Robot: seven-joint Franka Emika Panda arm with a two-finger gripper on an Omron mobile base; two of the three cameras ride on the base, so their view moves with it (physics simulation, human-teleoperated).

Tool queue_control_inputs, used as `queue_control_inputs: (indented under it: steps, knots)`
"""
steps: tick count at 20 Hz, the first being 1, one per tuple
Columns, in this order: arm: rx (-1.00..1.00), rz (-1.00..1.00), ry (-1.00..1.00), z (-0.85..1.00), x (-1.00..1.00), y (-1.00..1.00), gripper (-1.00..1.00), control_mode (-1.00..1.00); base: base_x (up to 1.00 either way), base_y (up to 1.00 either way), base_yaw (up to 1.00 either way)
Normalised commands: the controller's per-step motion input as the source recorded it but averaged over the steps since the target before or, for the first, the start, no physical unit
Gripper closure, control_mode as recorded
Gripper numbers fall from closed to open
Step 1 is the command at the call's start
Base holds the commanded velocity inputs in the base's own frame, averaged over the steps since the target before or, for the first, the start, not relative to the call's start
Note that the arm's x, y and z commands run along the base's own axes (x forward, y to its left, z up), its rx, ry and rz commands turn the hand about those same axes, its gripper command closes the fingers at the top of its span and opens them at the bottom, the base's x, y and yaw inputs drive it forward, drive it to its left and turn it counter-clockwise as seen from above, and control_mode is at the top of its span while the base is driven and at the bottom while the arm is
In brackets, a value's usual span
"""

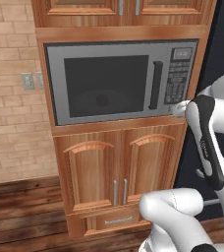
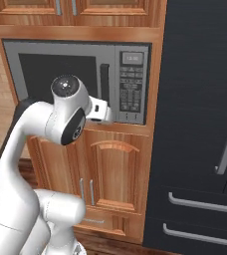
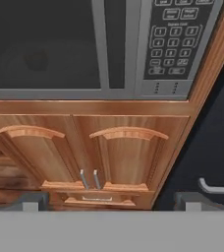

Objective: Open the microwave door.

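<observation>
Wooden cabinets, microwave door closed

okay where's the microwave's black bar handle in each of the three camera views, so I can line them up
Left base view: the handle stands upright, right of centre in the upper half, between the dark window and the keypad.
Right base view: the handle is upper centre, left of the keypad, just above the arm's wrist.
Hand view: the handle runs down from the top edge, near centre, left of the keypad.
Shared landmark: the keypad, always immediately right of the handle.
</observation>
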Motion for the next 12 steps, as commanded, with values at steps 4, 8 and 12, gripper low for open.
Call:
queue_control_inputs:
  steps: [4,8,12]
  knots:
    - [0.00,0.00,-0.10,0.22,0.84,0.00,-1.00,-1.00,0.00,0.00,0.00]
    - [0.00,-0.02,0.00,0.06,0.94,0.06,-1.00,-1.00,0.00,0.00,0.00]
    - [0.00,-0.02,0.00,0.08,0.94,0.00,-1.00,-1.00,0.00,0.00,0.00]
